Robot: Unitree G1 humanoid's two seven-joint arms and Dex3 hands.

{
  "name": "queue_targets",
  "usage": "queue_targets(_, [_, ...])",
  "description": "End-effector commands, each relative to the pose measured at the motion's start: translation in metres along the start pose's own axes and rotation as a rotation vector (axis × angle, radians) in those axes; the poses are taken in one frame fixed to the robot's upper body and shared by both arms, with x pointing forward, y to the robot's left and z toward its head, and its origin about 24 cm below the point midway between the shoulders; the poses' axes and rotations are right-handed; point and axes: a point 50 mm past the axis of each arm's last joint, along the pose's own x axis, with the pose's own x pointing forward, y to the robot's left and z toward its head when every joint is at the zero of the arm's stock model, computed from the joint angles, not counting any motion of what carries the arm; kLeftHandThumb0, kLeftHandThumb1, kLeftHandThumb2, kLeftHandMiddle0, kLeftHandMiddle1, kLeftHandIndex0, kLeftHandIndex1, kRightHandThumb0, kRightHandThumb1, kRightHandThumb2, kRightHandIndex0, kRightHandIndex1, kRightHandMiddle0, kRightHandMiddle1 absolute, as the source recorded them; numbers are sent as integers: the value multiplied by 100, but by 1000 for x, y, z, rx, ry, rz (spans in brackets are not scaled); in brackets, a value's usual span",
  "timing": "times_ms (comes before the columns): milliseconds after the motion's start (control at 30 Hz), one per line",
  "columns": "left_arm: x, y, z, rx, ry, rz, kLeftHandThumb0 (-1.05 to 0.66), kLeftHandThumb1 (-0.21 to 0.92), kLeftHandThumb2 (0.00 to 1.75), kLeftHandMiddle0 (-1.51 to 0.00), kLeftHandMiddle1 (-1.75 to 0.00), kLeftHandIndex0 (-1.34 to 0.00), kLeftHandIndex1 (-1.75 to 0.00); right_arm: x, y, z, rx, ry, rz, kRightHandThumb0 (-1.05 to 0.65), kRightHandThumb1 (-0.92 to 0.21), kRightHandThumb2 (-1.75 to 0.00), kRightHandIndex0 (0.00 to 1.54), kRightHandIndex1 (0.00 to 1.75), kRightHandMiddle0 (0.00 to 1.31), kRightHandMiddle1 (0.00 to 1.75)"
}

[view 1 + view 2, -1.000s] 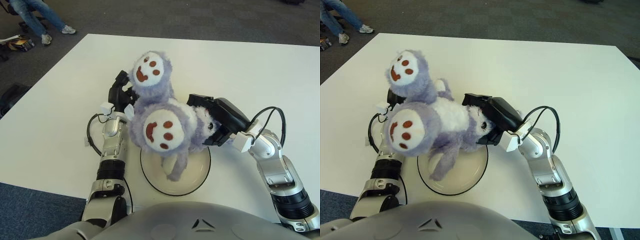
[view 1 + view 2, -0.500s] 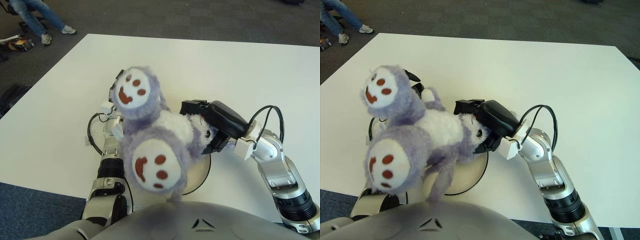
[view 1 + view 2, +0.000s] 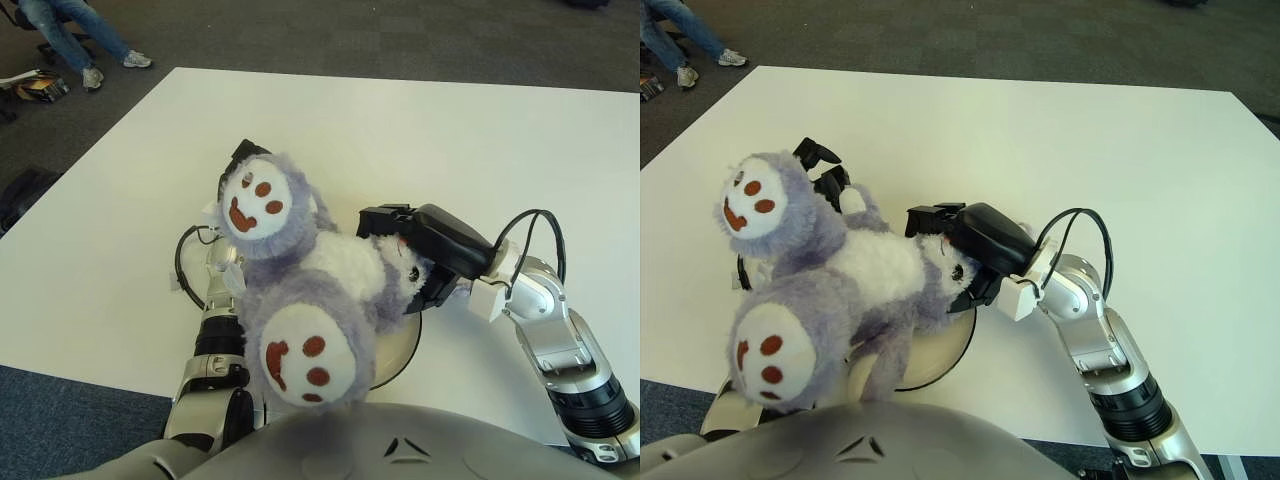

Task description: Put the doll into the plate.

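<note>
The doll [image 3: 330, 270] is a purple plush with a white belly and two big paw-print feet. It hangs tilted over the plate, feet pointing up at me. My right hand [image 3: 412, 252] is shut on its head from the right, just above the plate's far rim. The white plate [image 3: 402, 342] with a dark rim lies near the table's front edge, mostly hidden under the doll. My left hand [image 3: 824, 167] shows behind the upper foot, fingers closed and holding nothing.
The white table [image 3: 450, 140] stretches far and right of the hands. A black cable [image 3: 182, 268] loops beside my left wrist. Off the table at the far left are a seated person's legs [image 3: 70, 30] and some things on the floor [image 3: 38, 88].
The doll has tipped over towards me, its feet swinging down and to the left. My right hand has shifted slightly left with the head. The left hand's fingers now show clear of the foot.
</note>
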Motion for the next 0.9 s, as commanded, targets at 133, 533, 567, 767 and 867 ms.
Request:
queue_targets(133, [-28, 9, -26, -10, 126, 38, -46, 37, 125, -114, -175, -57, -175, 0, -3, 3, -13, -34, 24, 6, -25, -137, 68, 165, 51, 175])
queue_targets(533, [-29, 8, -27, -41, 119, 13, -45, 39, 123, -113, -175, -55, -175, -1, -1, 4, 47, 3, 9, 0, -22, -142, 69, 169, 47, 174])
queue_targets(567, [-29, 8, -27, -41, 119, 13, -45, 39, 122, -113, -175, -55, -175, -2, -1, 3, 55, 13, 15, 0, -21, -143, 69, 170, 48, 173])
queue_targets(767, [-29, 8, -27, -35, 119, 15, -45, 39, 122, -113, -175, -55, -175, -2, -2, 2, 65, 53, 35, -1, -28, -128, 65, 174, 57, 148])
queue_targets(867, [-29, 7, -27, -32, 119, 16, -45, 40, 122, -112, -175, -54, -175, -3, -4, 2, 47, 81, 52, -1, -38, -120, 51, 174, 47, 160])
